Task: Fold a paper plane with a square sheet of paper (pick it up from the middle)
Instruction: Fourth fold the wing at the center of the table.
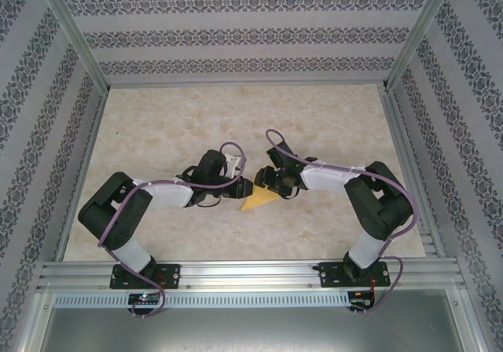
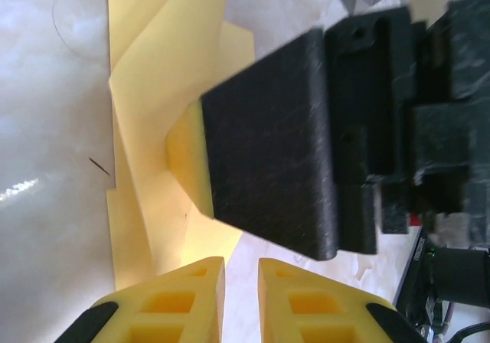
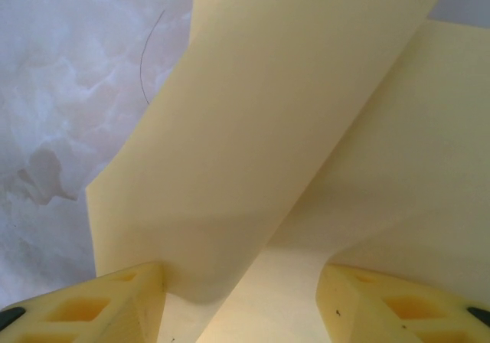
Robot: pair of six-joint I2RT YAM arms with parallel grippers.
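The yellow sheet of paper [image 1: 258,201] lies folded on the table between the two arms, with a point toward the near left. In the left wrist view the paper [image 2: 145,90] shows creased flaps, one lifted. My right gripper [image 1: 271,183] stands over it, and one of its fingers [image 2: 268,159], black with a yellow pad, rests on the paper. In the right wrist view a raised flap of the paper [image 3: 268,113] stands between the part-open right gripper [image 3: 241,270]. My left gripper [image 2: 241,262] sits at the paper's edge, with a narrow empty gap between its fingers and bare table showing through.
The marble tabletop [image 1: 196,124] is walled by patterned panels at the back and sides. An aluminium rail [image 1: 251,272] runs along the near edge by the arm bases. A thin dark hair [image 3: 145,60] lies on the table.
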